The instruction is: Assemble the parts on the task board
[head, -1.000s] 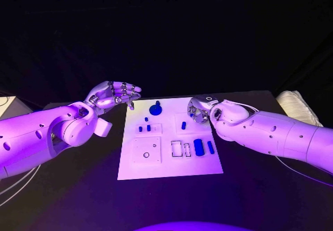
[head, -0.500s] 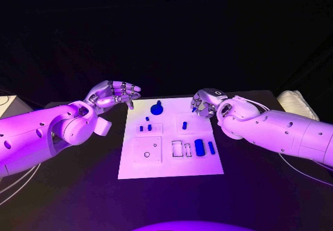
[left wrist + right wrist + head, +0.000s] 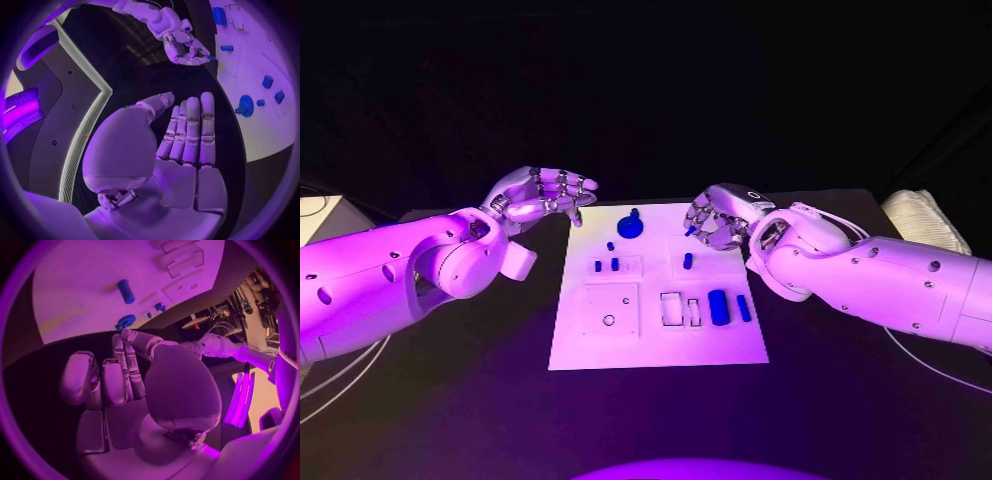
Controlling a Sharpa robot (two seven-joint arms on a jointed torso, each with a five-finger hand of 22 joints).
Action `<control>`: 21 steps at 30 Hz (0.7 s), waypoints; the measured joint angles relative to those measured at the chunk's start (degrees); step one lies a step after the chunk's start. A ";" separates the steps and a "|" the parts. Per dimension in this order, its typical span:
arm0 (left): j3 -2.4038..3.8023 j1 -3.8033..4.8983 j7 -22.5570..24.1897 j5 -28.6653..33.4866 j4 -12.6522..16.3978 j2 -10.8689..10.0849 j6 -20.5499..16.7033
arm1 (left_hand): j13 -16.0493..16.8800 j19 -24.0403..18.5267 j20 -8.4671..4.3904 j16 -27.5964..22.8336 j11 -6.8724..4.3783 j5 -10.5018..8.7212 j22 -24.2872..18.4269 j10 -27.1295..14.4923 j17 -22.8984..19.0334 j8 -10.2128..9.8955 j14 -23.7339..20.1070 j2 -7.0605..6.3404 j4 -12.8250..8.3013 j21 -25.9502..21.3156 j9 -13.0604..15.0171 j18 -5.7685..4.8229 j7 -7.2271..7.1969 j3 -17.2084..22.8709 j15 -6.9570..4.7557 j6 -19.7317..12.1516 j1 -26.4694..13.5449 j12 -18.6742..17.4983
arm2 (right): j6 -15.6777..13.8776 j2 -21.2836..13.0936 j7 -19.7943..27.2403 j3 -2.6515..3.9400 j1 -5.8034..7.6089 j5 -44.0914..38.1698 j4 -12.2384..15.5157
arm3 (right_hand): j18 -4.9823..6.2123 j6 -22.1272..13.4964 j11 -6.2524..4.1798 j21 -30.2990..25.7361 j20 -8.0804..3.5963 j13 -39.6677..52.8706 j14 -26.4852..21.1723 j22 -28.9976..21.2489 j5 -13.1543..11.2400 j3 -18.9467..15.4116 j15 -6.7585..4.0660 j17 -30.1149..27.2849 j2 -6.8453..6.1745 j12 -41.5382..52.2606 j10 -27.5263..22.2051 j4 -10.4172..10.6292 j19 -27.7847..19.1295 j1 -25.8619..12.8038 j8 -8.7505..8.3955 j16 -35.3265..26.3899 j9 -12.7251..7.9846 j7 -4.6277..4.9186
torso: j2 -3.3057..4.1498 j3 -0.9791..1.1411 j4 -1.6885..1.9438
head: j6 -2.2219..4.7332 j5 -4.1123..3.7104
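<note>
Left hand (image 3: 542, 194) hovers just off the far left corner of the task board (image 3: 661, 352), fingers curled loosely and apart, palm bare, nothing in it. On the board, the pieces sit scattered, so by my reading the assembly is at an early stage with most of it left. A round blue knob part (image 3: 630, 226) stands near the board's far edge. Below it a raised square plate (image 3: 609, 266) carries two small blue pegs (image 3: 606, 266); whether they are seated in holes I cannot tell. Nearer the board's front, a second square plate (image 3: 607, 311) shows a small ring-shaped hole, nothing in it. To its right lie outlined rectangular slots (image 3: 679, 309) that look unfilled, with a long blue bar (image 3: 718, 306) and a thinner blue strip (image 3: 743, 307) lying beside them. Another short blue peg (image 3: 687, 261) lies toward the board's right. Right hand (image 3: 714, 217) hangs over the board's far right corner, fingers bent inward; it pinches a small blue peg between its fingertips.
</note>
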 measured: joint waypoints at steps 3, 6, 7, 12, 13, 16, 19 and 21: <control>0.00 0.00 -0.02 0.00 0.17 0.06 0.00 | 0.00 0.00 0.00 0.00 0.00 0.00 0.00 0.00 0.00 0.00 0.00 0.00 0.00 0.00 0.00 0.00 0.00 0.00 0.00 0.00 0.00 0.00 | 0.03 0.68 0.03 -0.32 -0.48 -0.50 2.18 | 0.00 0.00 0.00 0.00 0.00 0.00 0.00 0.00 -0.03 0.00 0.00 0.00 0.00 0.00 0.00 0.00 0.00 -0.01 -0.01 0.00 0.00 0.00 | 0.00 -0.02 -0.03 | -0.36 0.73; 0.00 0.00 -0.04 0.00 0.32 0.14 0.00 | 0.00 0.00 0.00 0.00 0.00 0.00 0.00 0.00 0.00 0.00 0.00 0.00 0.00 0.00 0.00 0.00 0.00 0.00 0.00 0.00 0.00 0.00 | 0.11 1.75 0.03 -0.77 -0.99 -1.48 3.51 | 0.00 0.00 0.00 0.00 0.00 0.00 0.00 0.00 -0.04 0.00 0.00 0.00 0.01 -0.01 0.00 0.00 0.00 -0.01 -0.02 0.00 0.04 0.00 | -0.02 -0.06 -0.03 | -0.77 1.60; 0.00 0.00 -0.05 0.01 0.39 0.16 0.00 | 0.00 0.00 0.00 0.00 0.00 0.00 0.00 0.00 0.00 0.00 0.00 0.00 0.00 0.00 0.00 0.00 0.00 0.00 0.00 0.00 0.00 0.00 | 0.13 2.12 0.03 -0.93 -1.14 -1.87 3.77 | 0.00 0.00 0.00 0.00 0.00 0.00 0.00 0.00 -0.04 0.00 0.00 0.00 0.08 -0.01 0.00 0.00 0.00 -0.09 -0.03 0.00 0.05 0.00 | -0.03 -0.06 -0.02 | -0.93 1.86; 0.00 0.00 -0.10 0.02 0.57 0.29 -0.01 | -0.06 0.00 0.00 0.00 0.21 0.00 0.00 -0.20 0.00 0.00 0.00 0.00 0.00 0.00 0.00 0.00 0.00 0.00 0.00 0.00 0.00 -0.02 | 0.44 4.15 -0.06 -1.72 -2.11 -3.93 4.41 | 0.00 0.00 0.00 0.00 0.00 0.00 0.00 0.00 -0.14 -0.03 0.00 -0.05 0.10 -0.02 0.00 -0.02 0.00 -0.11 -0.08 0.00 0.08 0.00 | -0.04 -0.13 0.04 | -1.45 2.99; 0.00 0.00 -0.11 0.03 0.59 0.33 -0.01 | -0.06 0.00 0.00 0.00 0.21 0.00 0.00 -0.20 0.00 0.00 0.00 0.00 0.00 0.00 0.00 0.00 0.00 0.00 0.00 0.00 0.00 -0.03 | 0.53 4.62 -0.11 -1.87 -2.38 -4.35 4.39 | 0.00 0.00 0.00 0.00 0.00 -0.01 0.00 0.00 -0.14 -0.07 0.00 -0.05 0.16 -0.02 0.00 -0.07 0.00 -0.16 -0.12 0.00 0.08 0.00 | -0.04 -0.16 0.07 | -1.54 3.19; 0.00 0.00 -0.15 0.05 0.65 0.46 -0.01 | -0.06 0.00 0.00 0.00 0.21 0.00 0.00 -0.20 0.00 0.00 0.00 0.00 0.00 0.00 0.00 0.00 0.00 0.00 0.00 0.00 0.00 -0.03 | 0.99 6.16 -0.30 -2.32 -3.37 -5.73 4.13 | 0.00 -0.01 0.00 0.00 0.00 -0.01 0.00 0.02 -0.15 -0.08 0.00 -0.06 0.22 -0.11 0.00 -0.07 0.00 -0.24 -0.13 0.00 0.09 0.00 | -0.04 -0.19 0.17 | -1.83 3.58; 0.00 0.00 -0.17 0.07 0.71 0.57 -0.01 | -0.06 -0.01 0.00 0.00 0.20 0.00 0.00 -0.20 0.00 0.00 0.00 0.00 0.00 0.00 0.00 0.00 0.00 0.00 0.00 0.00 0.00 -0.03 | 1.46 7.23 -0.55 -2.48 -4.15 -6.77 3.79 | 0.00 -0.01 0.00 0.00 0.00 -0.02 0.00 0.11 -0.16 -0.08 0.00 -0.17 0.22 -0.12 0.00 -0.07 0.00 -0.24 -0.14 0.00 0.09 0.00 | -0.02 -0.23 0.22 | -2.05 3.87; 0.00 0.00 -0.19 0.09 0.75 0.66 -0.01 | -0.06 0.00 0.00 0.00 0.20 0.00 0.00 -0.20 0.00 0.00 0.00 0.00 0.00 0.00 0.00 0.00 0.00 0.00 0.00 0.00 0.00 -0.03 | 1.81 7.95 -0.86 -2.56 -4.66 -7.49 3.41 | 0.00 -0.01 -0.01 0.00 0.00 -0.04 0.00 0.11 -0.11 -0.08 0.00 -0.17 0.22 -0.15 0.00 -0.07 0.00 -0.24 -0.21 0.00 0.10 0.00 | 0.01 -0.23 0.24 | -2.24 4.04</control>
